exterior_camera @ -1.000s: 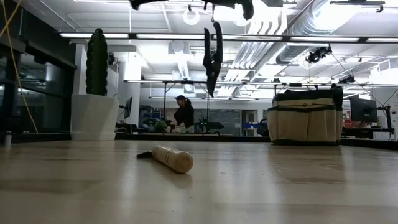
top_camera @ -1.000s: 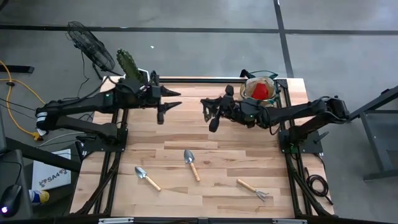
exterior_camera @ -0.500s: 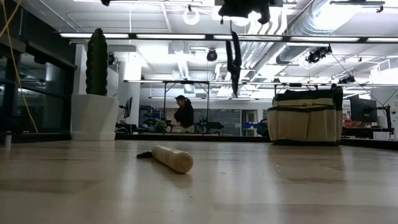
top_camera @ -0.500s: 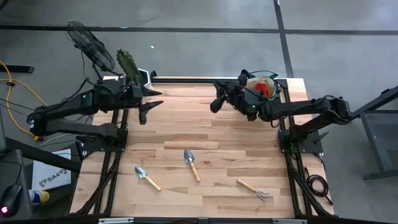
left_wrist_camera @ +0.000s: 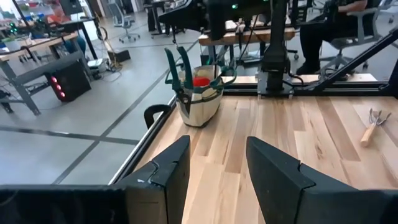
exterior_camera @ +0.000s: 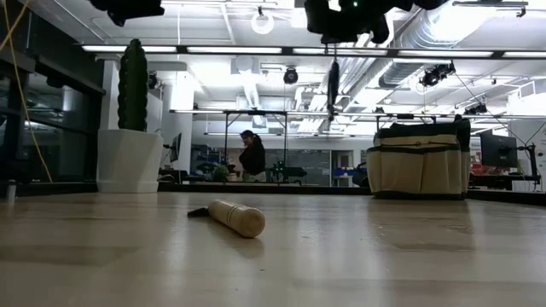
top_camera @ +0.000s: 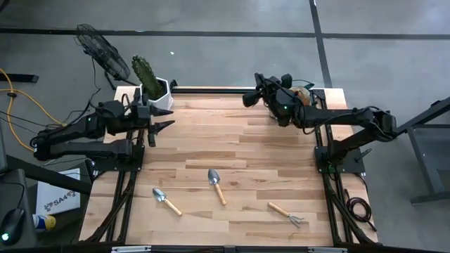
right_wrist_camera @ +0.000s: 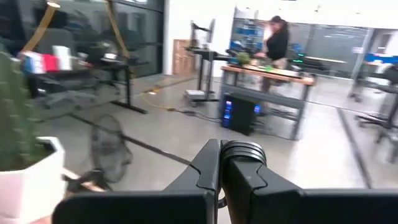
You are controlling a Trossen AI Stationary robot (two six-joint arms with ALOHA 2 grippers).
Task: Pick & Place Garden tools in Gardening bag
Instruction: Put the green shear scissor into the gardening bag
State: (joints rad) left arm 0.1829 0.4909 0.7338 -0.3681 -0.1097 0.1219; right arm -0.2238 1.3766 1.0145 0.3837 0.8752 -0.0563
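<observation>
My right gripper (top_camera: 256, 94) hangs high over the far side of the table, just left of the gardening bag (exterior_camera: 418, 166), and is shut on the cord of a dark pruner (exterior_camera: 333, 81). In the high view my right arm hides most of the tan, green-trimmed bag (top_camera: 305, 90). Two trowels (top_camera: 216, 184) (top_camera: 165, 200) and a rake (top_camera: 287, 213) lie flat on the near half of the table. My left gripper (top_camera: 163, 118) is open at the far left, beside the cactus pot (top_camera: 152, 86), with nothing between its fingers (left_wrist_camera: 168, 171). My right gripper pinches the pruner's thin cord (right_wrist_camera: 244, 154) between its two shut fingers, which reach out level toward the table's far left. The pruner (exterior_camera: 333, 85) hangs straight down below the fingers, well clear of the table.
A white hexagonal pot with a tall cactus (exterior_camera: 130, 128) stands at the far left corner. A red piece (left_wrist_camera: 200, 81) shows inside the bag. A trowel's wooden handle (exterior_camera: 237, 217) lies near the low camera. A person (exterior_camera: 252, 158) works in the room beyond.
My right gripper has carried the hanging pruner toward the table's far edge and the bag, swinging its fingers round as it went. My left gripper, still open, has drawn back toward the table's left edge and sunk a little.
</observation>
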